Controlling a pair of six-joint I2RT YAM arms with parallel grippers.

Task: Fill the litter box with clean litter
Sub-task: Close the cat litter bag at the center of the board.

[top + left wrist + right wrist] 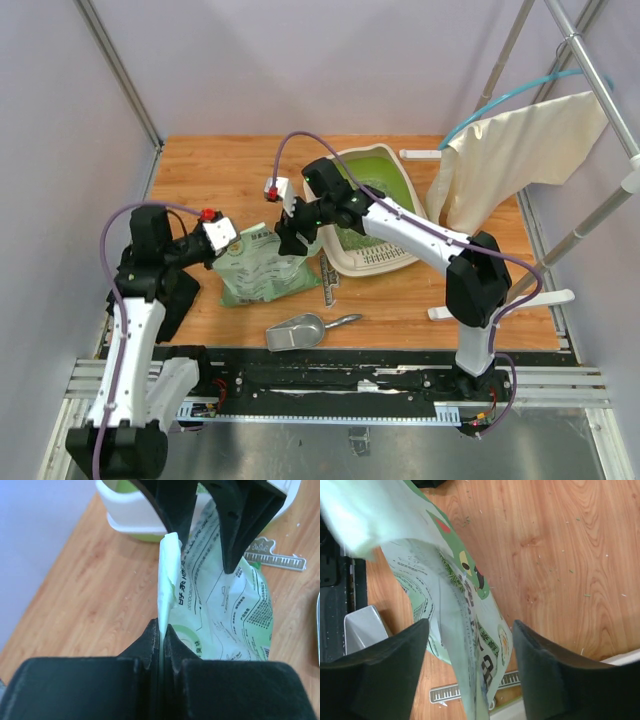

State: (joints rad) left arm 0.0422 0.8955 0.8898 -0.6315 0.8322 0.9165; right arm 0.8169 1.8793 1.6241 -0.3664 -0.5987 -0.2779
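Note:
The light green printed bag (pixel 262 268) stands on the wooden table between both arms. My left gripper (pixel 162 627) is shut on the bag's (pixel 225 610) thin upright side edge; in the top view it (pixel 236 243) sits at the bag's upper left. My right gripper (pixel 470 645) is open, its fingers on either side of the bag's (pixel 465 605) top fold with gaps on both sides. It (pixel 290 235) hangs at the bag's upper right. The cream-white litter box (pixel 375 210), green inside, lies right of the bag. The clean litter is visible in the box.
A silver metal scoop (pixel 300 332) lies in front of the bag near the table's front edge. A grey clip (pixel 329 277) with a piano-key print rests between bag and box. A cream cloth (pixel 520 160) hangs from a rail at the right. Green specks (pixel 570 570) dot the wood.

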